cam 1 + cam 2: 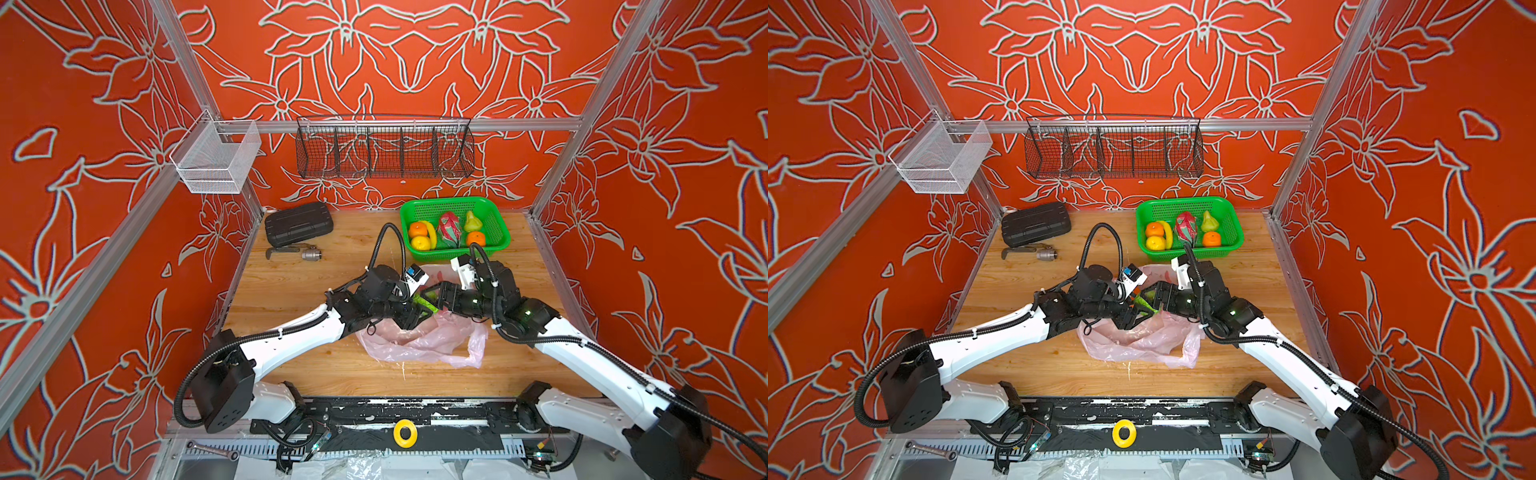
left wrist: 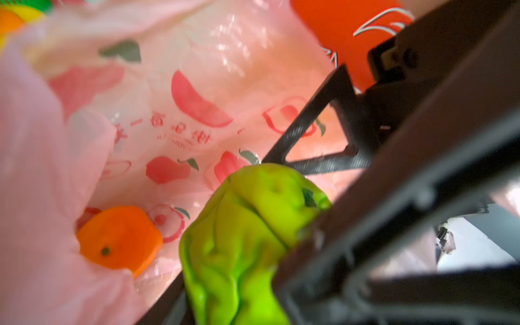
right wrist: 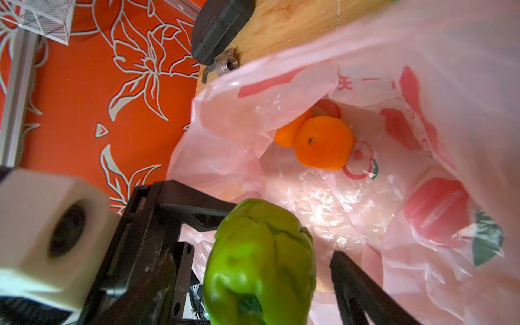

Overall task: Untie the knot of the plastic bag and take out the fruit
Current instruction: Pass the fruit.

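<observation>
The bumpy green fruit (image 3: 259, 261) is being held above the plastic bag (image 1: 419, 345), which is lying open and crumpled at centre frame in both top views. The fruit is being clamped by the left claw (image 1: 415, 311), while the right claw (image 1: 434, 296) is being kept apart just beside it. Two oranges (image 3: 323, 143) are being left inside the bag. A carry to the green basket (image 1: 496, 226), upper right of centre, is probably being called for next. The wooden bench (image 1: 299, 286) is being enclosed by orange floral walls (image 1: 395, 62).
</observation>
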`<state>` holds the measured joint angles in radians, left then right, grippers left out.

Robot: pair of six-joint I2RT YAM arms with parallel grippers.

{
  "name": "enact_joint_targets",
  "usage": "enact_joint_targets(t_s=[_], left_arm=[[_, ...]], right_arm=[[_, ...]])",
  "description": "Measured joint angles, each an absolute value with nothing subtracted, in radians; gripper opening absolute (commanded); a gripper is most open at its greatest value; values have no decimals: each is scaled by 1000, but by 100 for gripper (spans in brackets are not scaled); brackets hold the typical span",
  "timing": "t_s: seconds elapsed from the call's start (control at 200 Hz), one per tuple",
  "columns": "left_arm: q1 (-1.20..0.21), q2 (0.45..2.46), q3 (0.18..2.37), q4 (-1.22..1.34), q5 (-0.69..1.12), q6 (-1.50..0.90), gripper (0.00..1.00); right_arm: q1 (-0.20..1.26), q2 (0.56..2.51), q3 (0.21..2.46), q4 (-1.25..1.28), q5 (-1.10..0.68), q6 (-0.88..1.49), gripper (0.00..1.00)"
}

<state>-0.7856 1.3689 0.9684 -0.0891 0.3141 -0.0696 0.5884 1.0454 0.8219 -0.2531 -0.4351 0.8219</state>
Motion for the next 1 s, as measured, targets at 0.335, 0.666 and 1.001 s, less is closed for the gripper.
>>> enact_joint_targets(t_s=[0.335,0.666,1.001], left_arm=[[-781,1346,1002,-115,314,2,33],[-772,1341,1006,-135,311,28,86],[-785,1157,997,-126,278,-4,99]], right_arm=[[577,1060,839,-235,-500,843,64],[577,1074,833,-203,-509,868,48],[578,962,857,-297,-468,822,48]])
